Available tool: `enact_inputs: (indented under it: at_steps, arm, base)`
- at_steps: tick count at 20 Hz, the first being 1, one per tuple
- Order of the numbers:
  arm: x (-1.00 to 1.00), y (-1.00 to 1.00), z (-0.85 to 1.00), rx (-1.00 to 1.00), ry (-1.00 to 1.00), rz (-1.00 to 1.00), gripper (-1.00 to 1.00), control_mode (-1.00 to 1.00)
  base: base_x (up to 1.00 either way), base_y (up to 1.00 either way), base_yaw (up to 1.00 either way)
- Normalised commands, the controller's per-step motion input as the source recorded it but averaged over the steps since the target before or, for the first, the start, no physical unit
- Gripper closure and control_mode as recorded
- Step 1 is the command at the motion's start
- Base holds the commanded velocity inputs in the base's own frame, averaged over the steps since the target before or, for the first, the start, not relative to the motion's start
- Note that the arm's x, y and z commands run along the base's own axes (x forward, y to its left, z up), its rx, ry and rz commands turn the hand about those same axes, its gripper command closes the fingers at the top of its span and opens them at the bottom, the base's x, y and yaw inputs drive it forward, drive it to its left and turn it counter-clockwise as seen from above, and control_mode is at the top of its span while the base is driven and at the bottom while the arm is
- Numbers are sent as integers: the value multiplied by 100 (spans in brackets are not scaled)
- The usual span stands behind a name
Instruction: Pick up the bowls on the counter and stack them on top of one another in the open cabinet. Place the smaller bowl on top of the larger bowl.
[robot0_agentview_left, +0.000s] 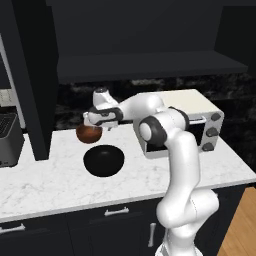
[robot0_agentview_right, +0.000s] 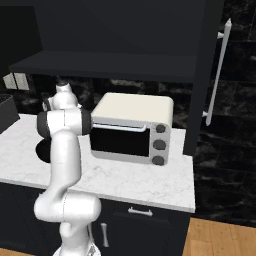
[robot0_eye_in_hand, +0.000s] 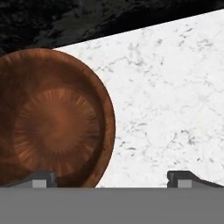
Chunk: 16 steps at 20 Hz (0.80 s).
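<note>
1. The gripper (robot0_eye_in_hand: 111, 177) is wide open and holds nothing. In the hand view its two dark finger tips stand far apart; one tip (robot0_eye_in_hand: 41, 178) is over the rim of the smaller bowl (robot0_eye_in_hand: 50, 118), the other over bare counter (robot0_eye_in_hand: 166, 100).
2. In the left base view the gripper (robot0_agentview_left: 91, 123) hangs just above the smaller bowl (robot0_agentview_left: 88, 134). Whether a finger touches the bowl, I cannot tell.
3. The smaller bowl, reddish-brown, stands upright on the counter near the dark back wall (robot0_agentview_left: 70, 107).
4. The larger bowl (robot0_agentview_left: 103, 160), glossy black, stands on the counter just in front of the smaller one, nearer to the counter edge. The two bowls are close but apart.
5. To the right of the bowls a cream toaster oven (robot0_agentview_left: 192, 125) with three dark knobs stands on the counter, partly behind the arm.
6. Above the counter is the open cabinet (robot0_agentview_left: 150, 65), dark, with a wide flat shelf.
7. Under the counter are dark drawers (robot0_agentview_left: 115, 220) with silver handles.
</note>
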Motion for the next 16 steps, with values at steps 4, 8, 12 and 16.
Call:
enact_inputs:
  at_steps: [4, 8, 12, 16]
  arm:
    - [20, 1, -36, 0, 1, -1, -100, -100]
    - [24, 0, -28, 0, 0, -1, -100, -100]
    - [40, 4, -17, 0, 0, -1, -100, -100]
    - [19, 13, -27, 0, 0, 0, 100, -100]
  base:
    - [0, 0, 0]
    - [0, 0, 0]
    - [0, 0, 0]
    - [0, 0, 0]
